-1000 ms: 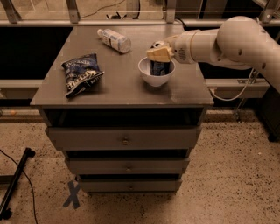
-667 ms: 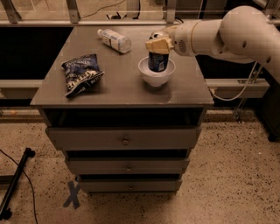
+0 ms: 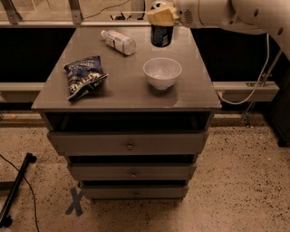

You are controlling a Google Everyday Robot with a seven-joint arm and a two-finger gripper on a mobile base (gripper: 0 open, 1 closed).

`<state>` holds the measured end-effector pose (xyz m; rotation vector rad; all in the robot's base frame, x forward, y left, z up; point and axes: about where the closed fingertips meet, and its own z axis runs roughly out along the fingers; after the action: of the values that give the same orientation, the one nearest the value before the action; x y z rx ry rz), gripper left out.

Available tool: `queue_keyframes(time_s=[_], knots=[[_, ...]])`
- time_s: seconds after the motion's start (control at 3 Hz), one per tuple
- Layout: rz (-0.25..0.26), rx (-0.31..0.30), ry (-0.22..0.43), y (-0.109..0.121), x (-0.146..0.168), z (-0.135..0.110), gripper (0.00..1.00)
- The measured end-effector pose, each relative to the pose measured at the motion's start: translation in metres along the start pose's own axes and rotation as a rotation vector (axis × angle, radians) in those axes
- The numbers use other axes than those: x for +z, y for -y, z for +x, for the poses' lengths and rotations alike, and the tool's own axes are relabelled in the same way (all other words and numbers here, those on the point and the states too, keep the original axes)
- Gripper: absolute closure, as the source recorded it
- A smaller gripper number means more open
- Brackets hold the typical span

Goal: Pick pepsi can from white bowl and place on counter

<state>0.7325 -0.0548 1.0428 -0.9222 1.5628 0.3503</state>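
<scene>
The pepsi can (image 3: 161, 35) is dark blue and hangs upright in my gripper (image 3: 161, 18), over the counter (image 3: 131, 88). The gripper's tan fingers are shut on the can's top. The white bowl (image 3: 162, 72) stands empty on the counter, below the can. My white arm (image 3: 226, 13) reaches in from the upper right.
A clear plastic bottle (image 3: 118, 41) lies on its side at the counter's far left. A dark blue chip bag (image 3: 84, 76) lies at the near left. Three drawers (image 3: 130, 146) sit under the top. A black stand leg (image 3: 16, 195) lies on the speckled floor at left.
The gripper has lifted the pepsi can out of the white bowl and carried it almost straight up. The bowl is now empty.
</scene>
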Motion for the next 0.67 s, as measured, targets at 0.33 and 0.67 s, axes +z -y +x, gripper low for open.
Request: queue_keyframes(time_s=[0.33,0.67], knots=[[0.034,0.01,0.009,0.028,0.006,-0.002,1.0],[0.105,0.088,-0.01,0.064,0.004,0.03,1.0]])
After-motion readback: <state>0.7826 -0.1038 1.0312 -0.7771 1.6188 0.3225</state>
